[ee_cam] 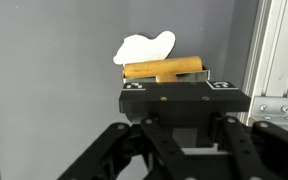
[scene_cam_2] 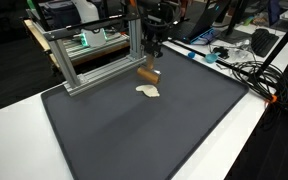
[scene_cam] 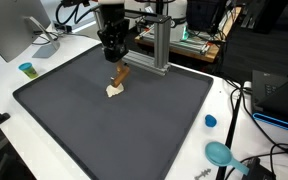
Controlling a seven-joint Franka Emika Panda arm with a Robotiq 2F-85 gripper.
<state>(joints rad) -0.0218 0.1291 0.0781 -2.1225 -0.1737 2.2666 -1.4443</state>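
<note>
My gripper (scene_cam: pixel 115 60) hangs over the far part of a dark grey mat (scene_cam: pixel 104 125). It is shut on a small brown wooden roller. A flat piece of white dough rests on the mat and the roller tilts up into the jaws. In an exterior view the gripper (scene_cam_2: pixel 152 58) sits right on the roller (scene_cam_2: pixel 147 73), with the white dough (scene_cam_2: pixel 149 91) just in front. In the wrist view the roller (ee_cam: pixel 164 68) lies crosswise at the fingertips (ee_cam: pixel 179 88), and the white dough (ee_cam: pixel 144 47) is beyond it.
An aluminium frame (scene_cam: pixel 154 45) stands just behind the gripper at the mat's far edge; it also shows in an exterior view (scene_cam_2: pixel 94 55). A small blue cap (scene_cam: pixel 210 121), a teal object (scene_cam: pixel 220 153) and cables (scene_cam: pixel 254 110) lie on the white table beside the mat. A teal cup (scene_cam: pixel 27 70) stands by a monitor.
</note>
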